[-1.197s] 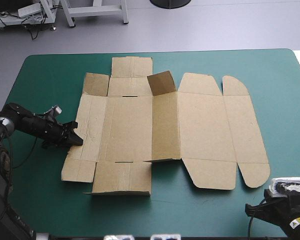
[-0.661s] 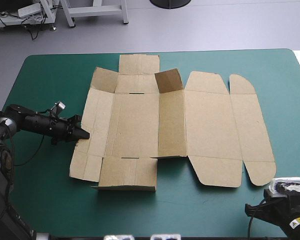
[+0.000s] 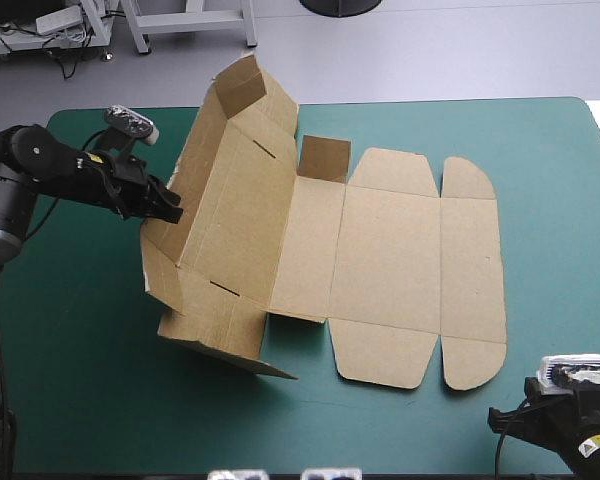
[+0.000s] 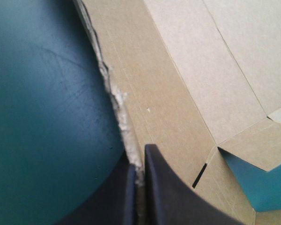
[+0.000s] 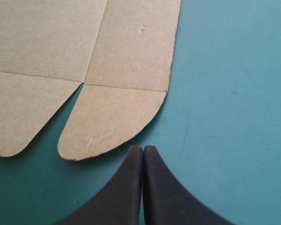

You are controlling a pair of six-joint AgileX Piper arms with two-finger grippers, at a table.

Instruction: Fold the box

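Jaws: left gripper (image 4: 140,161) clamped on the box (image 3: 380,250), its wall raised; right gripper (image 5: 143,148) together, seemingly beside it.

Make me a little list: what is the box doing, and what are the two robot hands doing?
box: brown, left part tipped up, the rest flat on the table
left hand: shut on the box's left edge, holding it up
right hand: shut, empty, just short of a rounded flap, not touching
table: teal-green cover
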